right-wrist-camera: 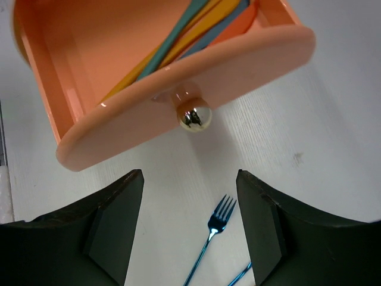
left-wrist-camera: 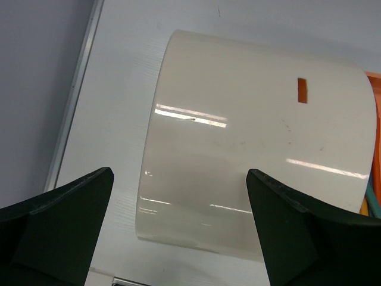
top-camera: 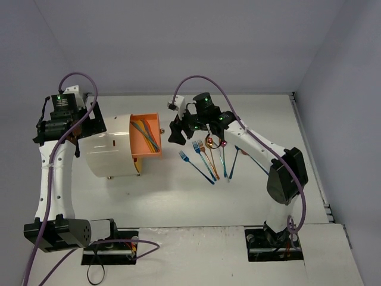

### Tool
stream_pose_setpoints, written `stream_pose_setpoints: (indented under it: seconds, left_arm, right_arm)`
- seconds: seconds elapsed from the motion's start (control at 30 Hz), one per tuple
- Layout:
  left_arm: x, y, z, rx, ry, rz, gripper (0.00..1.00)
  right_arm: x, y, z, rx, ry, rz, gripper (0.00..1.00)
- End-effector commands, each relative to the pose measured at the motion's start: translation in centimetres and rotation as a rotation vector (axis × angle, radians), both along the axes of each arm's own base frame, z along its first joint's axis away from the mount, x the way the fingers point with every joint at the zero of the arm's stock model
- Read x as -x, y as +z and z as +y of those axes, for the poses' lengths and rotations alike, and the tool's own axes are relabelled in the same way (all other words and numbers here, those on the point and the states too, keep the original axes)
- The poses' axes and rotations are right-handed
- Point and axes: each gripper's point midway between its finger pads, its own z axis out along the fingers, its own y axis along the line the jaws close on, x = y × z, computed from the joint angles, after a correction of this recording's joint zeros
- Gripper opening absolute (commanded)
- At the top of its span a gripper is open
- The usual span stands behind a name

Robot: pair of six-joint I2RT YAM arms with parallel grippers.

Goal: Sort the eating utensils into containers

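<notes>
The cream drum cabinet (top-camera: 110, 152) lies on its side with one orange drawer (top-camera: 146, 137) pulled out to the right. Blue, gold and teal utensils (top-camera: 146, 133) lie in it. Several more utensils lie fanned on the table: a blue fork (top-camera: 196, 167), a copper fork (top-camera: 208, 161) and spoons (top-camera: 224, 162). My right gripper (top-camera: 177, 132) is open and empty, hovering just right of the drawer front. In the right wrist view the drawer's brass knob (right-wrist-camera: 195, 117) sits ahead of the jaws (right-wrist-camera: 189, 199), with the blue fork (right-wrist-camera: 217, 229) below. My left gripper (left-wrist-camera: 178, 202) is open above the cabinet's rear (left-wrist-camera: 256, 137).
The right arm's elbow (top-camera: 286, 173) hangs over the table to the right of the utensils. The table's left edge strip (left-wrist-camera: 74, 95) runs beside the cabinet. The back wall is close behind.
</notes>
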Motion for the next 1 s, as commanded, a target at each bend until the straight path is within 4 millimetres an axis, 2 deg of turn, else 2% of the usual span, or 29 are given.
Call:
stream_pose_setpoints:
  seconds: [0.0,0.13,0.3,0.53,0.73,0.8,0.97]
  left_arm:
    - [-2.5,2.5,-1.2,0.051,-0.089,-0.155,0.93]
    - [-3.7,1.2,-1.7,0.066,-0.131,-0.129,0.93]
    - [-4.4,-0.3,-2.8,0.104,-0.2,-0.107,0.93]
    - [-5.5,-0.9,-4.3,0.16,-0.267,-0.148,0.93]
    - [-6.2,-0.8,-5.4,0.215,-0.3,-0.165,0.93]
    - [-6.3,-1.1,-5.5,0.23,-0.298,-0.161,0.93]
    - [-6.1,-1.8,-5.5,0.234,-0.292,-0.146,0.93]
  right_arm:
    - [0.6,3.8,2.6,-0.129,0.216,-0.113,0.61]
    - [0.3,3.1,3.3,-0.135,0.26,-0.116,0.61]
    - [0.6,3.5,4.5,-0.157,0.318,-0.141,0.61]
    - [0.9,4.1,6.0,-0.186,0.365,-0.142,0.61]
    - [1.8,3.8,8.6,-0.194,0.407,-0.137,0.61]
    - [2.2,4.3,9.6,-0.2,0.417,-0.15,0.6]
    - [1.7,4.0,11.2,-0.197,0.406,-0.156,0.6]
